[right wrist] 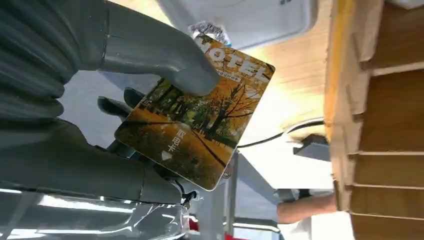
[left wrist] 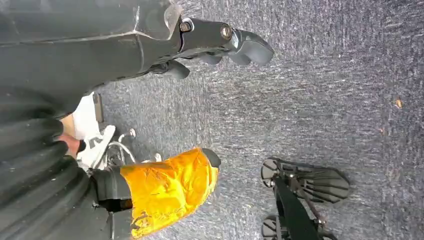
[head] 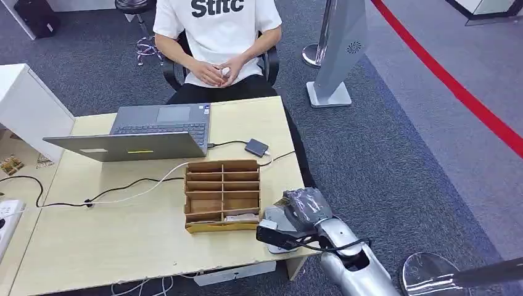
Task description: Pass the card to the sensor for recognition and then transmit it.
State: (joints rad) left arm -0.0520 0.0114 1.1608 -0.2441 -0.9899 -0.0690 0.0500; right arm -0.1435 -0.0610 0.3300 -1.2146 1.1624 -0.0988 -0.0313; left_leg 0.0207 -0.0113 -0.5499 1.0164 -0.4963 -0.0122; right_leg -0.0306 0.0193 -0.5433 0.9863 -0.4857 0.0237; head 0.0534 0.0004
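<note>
My right hand (right wrist: 90, 125) pinches a hotel card (right wrist: 195, 120) printed with autumn trees, thumb on its face and darker fingers behind it. In the head view that hand (head: 302, 209) hovers over the table's near right corner, just right of the wooden organizer (head: 222, 194). The sensor (head: 256, 147), a small dark box wired to the laptop, lies beyond the organizer; the right wrist view shows it as a grey box (right wrist: 314, 147) past the card. My left hand (left wrist: 220, 42) hangs over the carpet with fingers apart, holding nothing.
A person sits behind the table (head: 123, 240) with clasped hands (head: 216, 71). An open laptop (head: 154, 132) stands at the far left, with cables (head: 123, 188) running to a power strip (head: 6, 216). A grey stand (head: 336, 55) is on the carpet to the right.
</note>
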